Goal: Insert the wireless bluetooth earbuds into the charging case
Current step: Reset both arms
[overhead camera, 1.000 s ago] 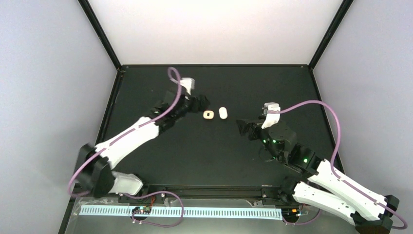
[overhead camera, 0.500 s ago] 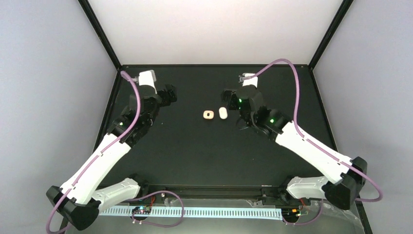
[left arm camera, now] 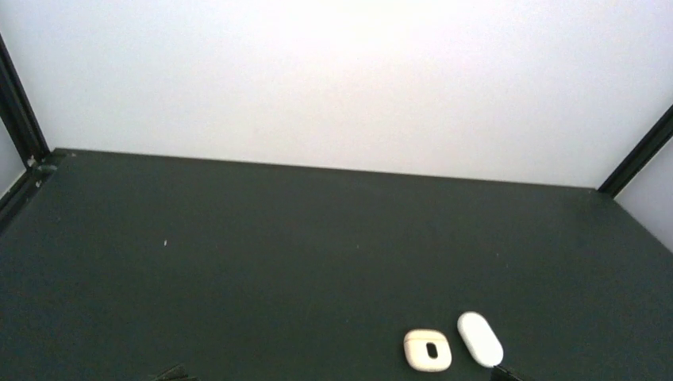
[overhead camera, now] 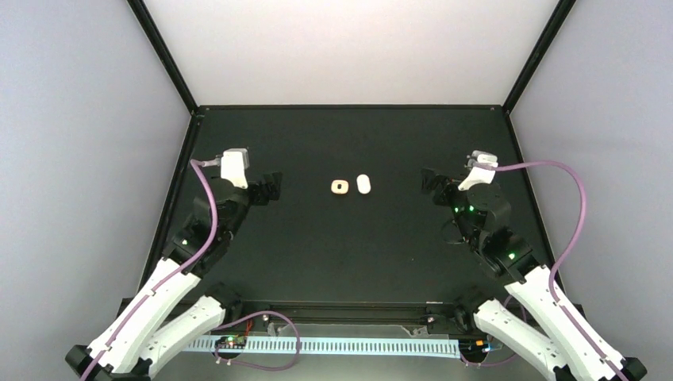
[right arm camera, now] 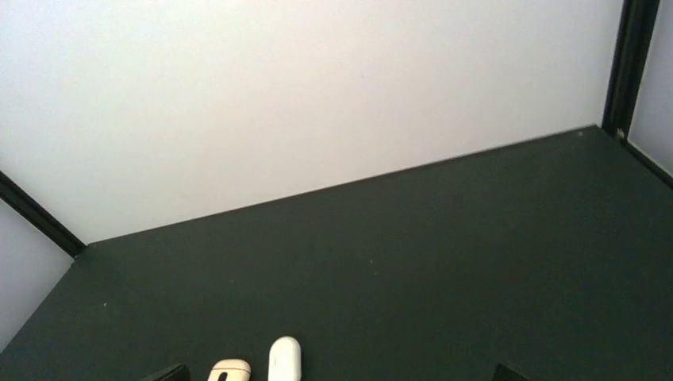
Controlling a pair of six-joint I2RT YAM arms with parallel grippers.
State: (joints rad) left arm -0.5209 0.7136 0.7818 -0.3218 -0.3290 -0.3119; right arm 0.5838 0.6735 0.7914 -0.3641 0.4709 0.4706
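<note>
Both tools are seen spread wide and empty: the left tool is held at centre left, the right tool at centre right. Between them, mid-frame on the black counter, a beige case and a white case are laid just beside each other, well apart from either tool. Earbuds cannot be made out.

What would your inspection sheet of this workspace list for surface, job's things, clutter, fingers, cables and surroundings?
Surface: black table, matte and flat.
Job's things: beige case and white case lie side by side mid-table, apart, both seemingly shut; no loose earbuds seen.
Clutter: nothing seen.
Grippers: left gripper and right gripper flank the cases, fingers spread, holding nothing.
Cables: purple cable along the left arm, another along the right.
Surroundings: white walls, black frame posts.
</note>
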